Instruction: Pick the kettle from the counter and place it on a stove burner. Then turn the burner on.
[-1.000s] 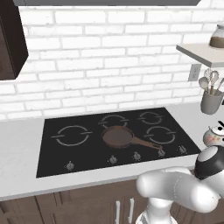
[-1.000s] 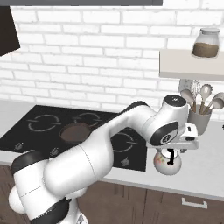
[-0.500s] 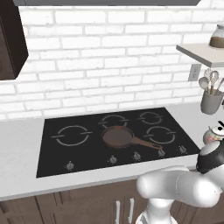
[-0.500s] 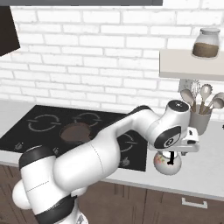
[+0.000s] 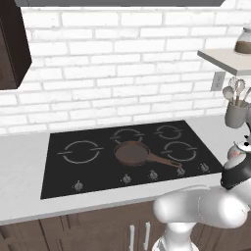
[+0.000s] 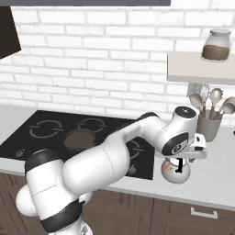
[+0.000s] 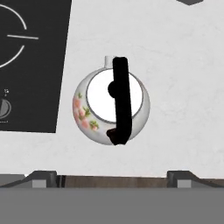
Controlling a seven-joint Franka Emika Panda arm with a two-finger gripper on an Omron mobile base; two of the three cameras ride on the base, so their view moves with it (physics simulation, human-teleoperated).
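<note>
From the left base view, the kettle (image 5: 238,150) peeks out on the counter (image 5: 24,162) just beyond the arm's dark wrist, well to the right of the frying pan (image 5: 132,153) and the big stove burner (image 5: 80,151). From the right base view, the gripper (image 6: 180,161) hangs straight over the kettle (image 6: 175,171), which stands just off the black cooktop (image 6: 27,137), with the utensil crock (image 6: 209,127) behind it. In the hand view the kettle (image 7: 111,107) sits directly below, its black handle (image 7: 120,100) upright across the lid, and the fingers are parted.
</note>
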